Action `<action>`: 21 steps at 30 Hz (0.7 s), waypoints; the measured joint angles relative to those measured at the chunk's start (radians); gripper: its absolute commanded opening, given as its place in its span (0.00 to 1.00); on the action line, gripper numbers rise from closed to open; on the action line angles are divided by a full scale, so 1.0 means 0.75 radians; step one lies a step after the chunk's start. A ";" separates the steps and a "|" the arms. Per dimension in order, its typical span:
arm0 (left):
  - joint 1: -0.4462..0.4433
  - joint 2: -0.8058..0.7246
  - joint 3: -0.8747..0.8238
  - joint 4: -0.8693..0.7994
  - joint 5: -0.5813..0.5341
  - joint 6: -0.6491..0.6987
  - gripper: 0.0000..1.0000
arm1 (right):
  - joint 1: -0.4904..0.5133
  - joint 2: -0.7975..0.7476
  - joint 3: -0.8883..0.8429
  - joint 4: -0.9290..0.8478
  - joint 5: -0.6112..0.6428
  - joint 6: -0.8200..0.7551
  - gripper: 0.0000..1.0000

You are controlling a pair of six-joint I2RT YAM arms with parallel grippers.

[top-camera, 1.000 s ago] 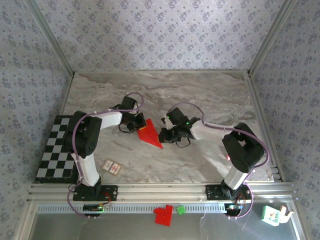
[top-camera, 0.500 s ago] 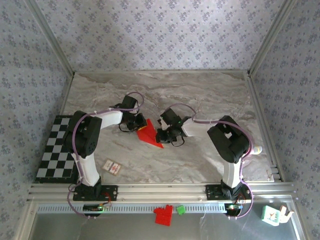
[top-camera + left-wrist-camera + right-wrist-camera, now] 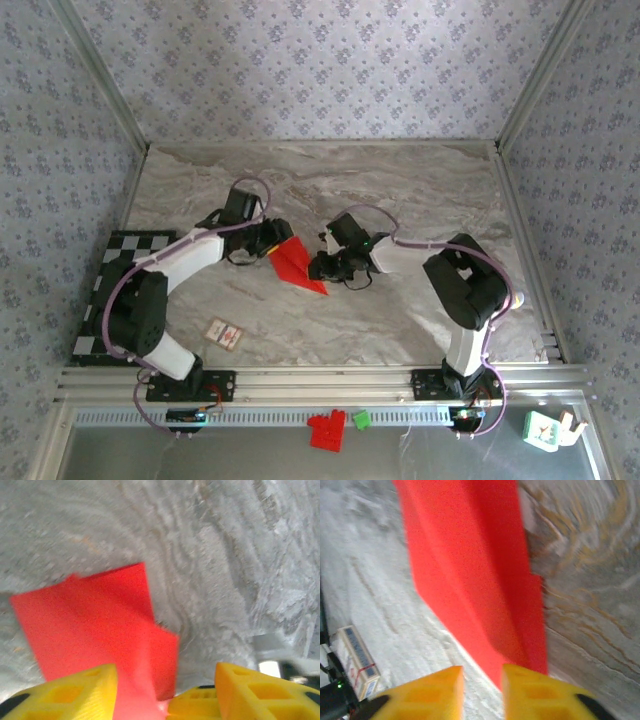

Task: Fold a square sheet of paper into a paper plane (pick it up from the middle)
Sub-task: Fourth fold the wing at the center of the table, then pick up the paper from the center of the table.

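Paper plane: thin bright red paper plane (image 3: 297,265), folded to a pointed dart, lying on the grey marbled table (image 3: 420,190) near its middle, point towards the near right.

Where it sits: between the two grippers, each at one end of it.

Left gripper (image 3: 272,240): at the wide far-left end. From its wrist camera the left gripper (image 3: 165,695) has its yellow fingers (image 3: 65,690) spread wide, and the red paper (image 3: 100,625) runs down into the gap beside the left one.

Right gripper (image 3: 320,267): at the pointed end. In its wrist view the right gripper (image 3: 482,690) has its yellow fingers (image 3: 535,692) nearly together, a thin strip of table showing between. The paper's (image 3: 470,570) tip reaches the right finger; I can't tell whether it is pinched.

Elsewhere: a small white card with a red mark (image 3: 224,333) lies near the front left, well apart from the plane; a black-and-white checkered mat (image 3: 105,310) sits at the left edge; a chunky red toy-brick block (image 3: 326,430) rests below the front rail.
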 measured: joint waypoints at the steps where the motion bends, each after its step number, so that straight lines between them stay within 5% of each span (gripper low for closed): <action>1: 0.006 -0.016 -0.036 0.008 -0.002 -0.019 0.61 | -0.003 -0.020 0.001 0.007 0.007 -0.004 0.37; 15: 0.111 -0.204 -0.321 0.112 0.024 -0.204 0.67 | -0.066 0.138 0.164 0.008 -0.014 -0.155 0.36; 21: 0.128 -0.204 -0.343 0.136 0.063 -0.225 0.67 | -0.066 0.179 0.179 0.024 -0.092 -0.177 0.25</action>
